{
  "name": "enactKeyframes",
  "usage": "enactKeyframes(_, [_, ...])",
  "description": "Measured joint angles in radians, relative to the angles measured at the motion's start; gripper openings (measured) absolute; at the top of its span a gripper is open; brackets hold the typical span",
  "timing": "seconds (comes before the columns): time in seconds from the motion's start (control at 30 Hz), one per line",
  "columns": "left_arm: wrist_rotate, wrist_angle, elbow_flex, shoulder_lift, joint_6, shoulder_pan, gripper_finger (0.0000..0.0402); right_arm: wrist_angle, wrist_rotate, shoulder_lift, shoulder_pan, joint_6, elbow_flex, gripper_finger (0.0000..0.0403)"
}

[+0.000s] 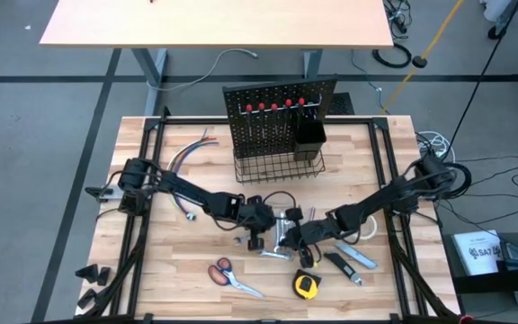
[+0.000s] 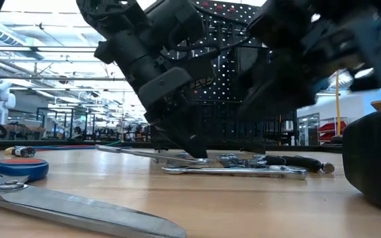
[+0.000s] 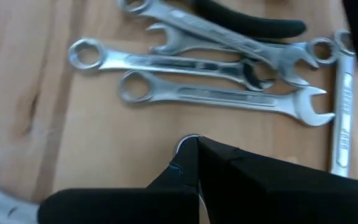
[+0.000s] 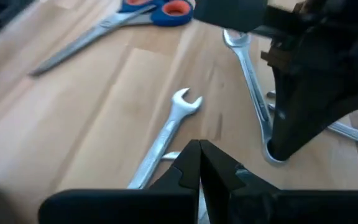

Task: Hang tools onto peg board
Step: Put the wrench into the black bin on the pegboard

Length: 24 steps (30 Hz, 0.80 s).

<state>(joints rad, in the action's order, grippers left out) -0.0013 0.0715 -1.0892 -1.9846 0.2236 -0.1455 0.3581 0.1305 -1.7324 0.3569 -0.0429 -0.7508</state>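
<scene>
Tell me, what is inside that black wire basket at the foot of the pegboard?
The black wire basket looks empty: only pale wood shows through its mesh. The upright black perforated pegboard hides its back edge.

wrenches (image 1: 281, 236) crowd centre | both arms close | basket (image 1: 277, 166) front seemingly clear

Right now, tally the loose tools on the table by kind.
wrenches: 5 at least, overlapping in a pile
scissors: 1
tape measure: 1
utility knives: 2
pliers: 1
Total: 10 at least; the arms hide part of the pile.
</scene>
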Motion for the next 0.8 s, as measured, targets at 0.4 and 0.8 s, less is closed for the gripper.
enactKeyframes(0.4, [0.001,0.019,0.002,-0.001,0.086,0.024,0.0001,0.03,0.189,-0.184,-0.031,0.029,-0.15,0.0])
enactKeyframes(0.8, [-0.008,0.032,0.004,-0.001,0.138,0.029,0.0001,-0.013,0.392,-0.266,-0.029,0.053,-0.234,0.0])
